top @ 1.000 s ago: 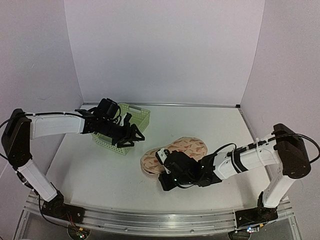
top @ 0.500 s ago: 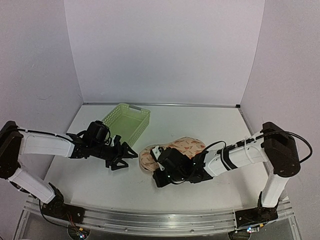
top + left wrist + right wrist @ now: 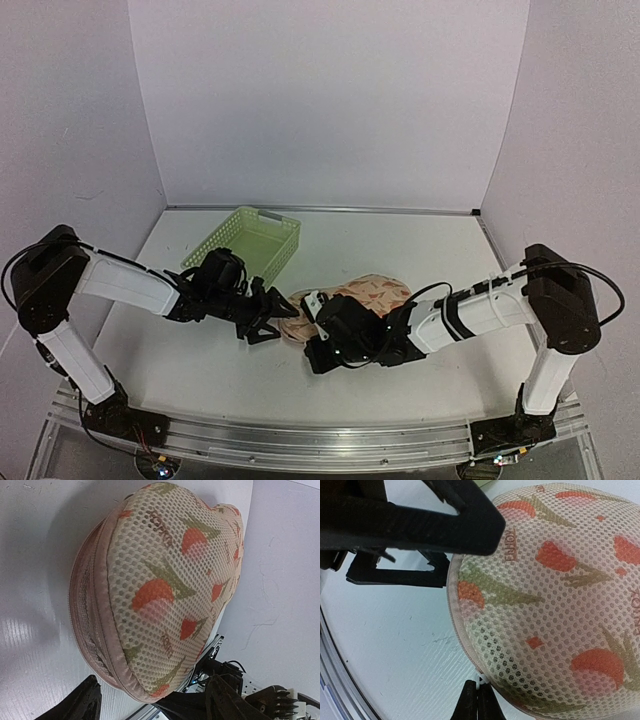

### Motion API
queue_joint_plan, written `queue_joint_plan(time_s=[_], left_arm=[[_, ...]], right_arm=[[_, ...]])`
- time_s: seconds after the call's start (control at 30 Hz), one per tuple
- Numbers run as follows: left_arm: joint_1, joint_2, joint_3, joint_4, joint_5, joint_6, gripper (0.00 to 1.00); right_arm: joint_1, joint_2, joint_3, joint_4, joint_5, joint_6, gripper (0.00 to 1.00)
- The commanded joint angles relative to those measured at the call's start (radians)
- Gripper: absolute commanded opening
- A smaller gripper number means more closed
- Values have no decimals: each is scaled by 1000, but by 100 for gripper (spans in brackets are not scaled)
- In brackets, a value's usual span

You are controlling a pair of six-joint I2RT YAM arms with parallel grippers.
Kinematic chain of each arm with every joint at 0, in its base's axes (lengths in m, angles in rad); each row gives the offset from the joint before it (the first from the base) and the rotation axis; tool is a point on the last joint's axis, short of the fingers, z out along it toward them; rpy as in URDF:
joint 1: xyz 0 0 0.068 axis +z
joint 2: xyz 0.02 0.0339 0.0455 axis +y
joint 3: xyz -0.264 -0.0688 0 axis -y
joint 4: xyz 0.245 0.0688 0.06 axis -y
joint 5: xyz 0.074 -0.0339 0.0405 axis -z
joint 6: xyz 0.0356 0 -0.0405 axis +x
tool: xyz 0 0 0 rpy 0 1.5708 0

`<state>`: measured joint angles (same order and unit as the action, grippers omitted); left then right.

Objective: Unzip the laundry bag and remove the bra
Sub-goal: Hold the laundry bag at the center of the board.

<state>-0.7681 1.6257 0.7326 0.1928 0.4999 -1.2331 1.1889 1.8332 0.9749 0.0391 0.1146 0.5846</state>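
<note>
Laundry bag [image 3: 365, 292] flat on white table [image 3: 430, 240], centre of top view, lower right of light-green basket [image 3: 252, 240] and near it. Left gripper [image 3: 272, 318] low at bag's left end, jaws spread wide, holding nothing. Right gripper [image 3: 308, 338] at bag's lower-left edge, jaws pressed together.

Left wrist view: laundry bag [image 3: 165, 585] filling most of frame, cream mesh, orange-and-olive leaf print, pale trim band down left side. Left gripper [image 3: 152, 710] at bottom edge, fingers [image 3: 82, 705] wide apart, bag's near end between them; contact cannot tell.

Right wrist view: laundry bag [image 3: 560, 595] across right half, domed. Right gripper [image 3: 478, 700] at bottom centre, fingertips closed together right at bag's trim, small white bit [image 3: 481, 680] just above tips; whether pinched, cannot tell. Dark fingers [image 3: 440, 525] of left gripper in upper left, close to bag's rim.
</note>
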Motion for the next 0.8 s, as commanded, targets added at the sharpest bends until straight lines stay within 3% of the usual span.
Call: queue_joint_plan(time_s=[0.0, 0.1, 0.27, 0.6, 0.77], left_arm=[[-15, 36, 45, 75, -12, -38, 72], [-22, 59, 46, 86, -16, -45, 68], [-27, 92, 52, 103, -12, -45, 51], [-25, 91, 45, 114, -15, -37, 2], [-12, 74, 32, 115, -18, -29, 0]], right_arm=[[-2, -35, -2, 60, -13, 9, 0], [-3, -34, -4, 63, -19, 8, 0], [-2, -37, -5, 68, -27, 8, 0], [-3, -46, -20, 68, -32, 12, 0], [-3, -64, -49, 68, -25, 17, 0]])
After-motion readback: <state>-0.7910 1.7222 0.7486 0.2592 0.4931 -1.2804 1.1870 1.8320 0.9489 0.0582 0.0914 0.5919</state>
